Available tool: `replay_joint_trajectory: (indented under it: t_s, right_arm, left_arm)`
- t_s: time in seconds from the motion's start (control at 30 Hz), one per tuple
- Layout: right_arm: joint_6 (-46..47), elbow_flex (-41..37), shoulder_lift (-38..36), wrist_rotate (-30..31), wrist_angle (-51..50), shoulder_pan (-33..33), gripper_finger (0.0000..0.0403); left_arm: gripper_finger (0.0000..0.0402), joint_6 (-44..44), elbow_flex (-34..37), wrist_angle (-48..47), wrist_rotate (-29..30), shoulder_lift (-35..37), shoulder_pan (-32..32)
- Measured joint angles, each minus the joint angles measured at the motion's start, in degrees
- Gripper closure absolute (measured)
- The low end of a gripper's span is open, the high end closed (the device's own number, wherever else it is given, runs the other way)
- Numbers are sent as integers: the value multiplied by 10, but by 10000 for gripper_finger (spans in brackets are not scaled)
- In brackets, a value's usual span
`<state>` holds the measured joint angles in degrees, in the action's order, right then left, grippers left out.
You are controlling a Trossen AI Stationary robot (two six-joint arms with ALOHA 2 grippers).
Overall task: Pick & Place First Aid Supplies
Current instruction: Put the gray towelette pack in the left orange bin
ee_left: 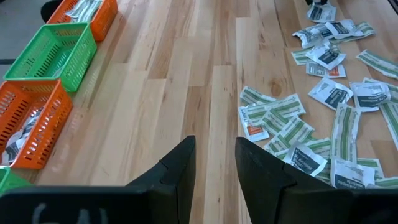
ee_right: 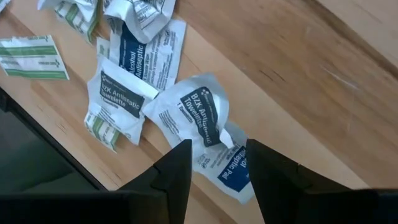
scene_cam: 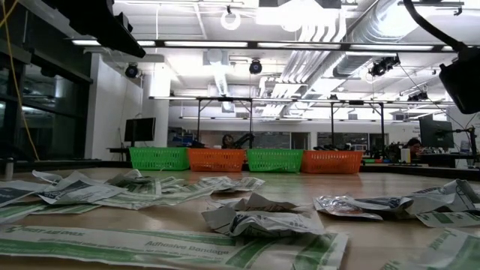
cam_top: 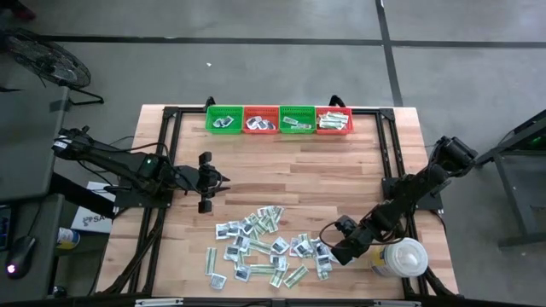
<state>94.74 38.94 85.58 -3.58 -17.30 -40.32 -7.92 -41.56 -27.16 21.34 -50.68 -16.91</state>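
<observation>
Wooden planks of the table (cam_top: 290, 175) fill the lower middle of the high view, set on a grey floor. Scattered packets (cam_top: 264, 247) lie in a heap just beside the right gripper (cam_top: 334, 254), well apart from the left gripper (cam_top: 213, 182), which hangs over bare wood. Beyond the left gripper, at the table's far edge, stand four baskets in a row: a green basket (cam_top: 223, 119), an orange basket (cam_top: 260, 120), a second green basket (cam_top: 297, 119) and a second orange basket (cam_top: 333, 120), each holding a few packets. A white round container (cam_top: 403, 258) sits just to the right of the right gripper.

Low view: packets lie crumpled on the wood, the baskets stand far behind, and a lit hall with ceiling ducts lies beyond.

Left wrist view: the fingers stand parted with nothing between them.

Right wrist view: the fingers are parted above a white-and-blue towelette packet (ee_right: 193, 118), not clamped on it.
</observation>
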Motion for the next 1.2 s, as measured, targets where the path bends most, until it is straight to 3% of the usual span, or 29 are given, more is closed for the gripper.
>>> replay_joint_trajectory:
  t_s: [0.53,0.87,1.2]
  right_arm:
    - [-5,0,0,17,2,0,307]
    - [-7,0,0,28,10,0,308]
    - [-7,2,62,15,91,0,309]
  left_arm:
    - [292,1,0,-17,0,0,0]
    - [292,1,0,-17,0,0,0]
    - [292,1,0,-17,0,0,0]
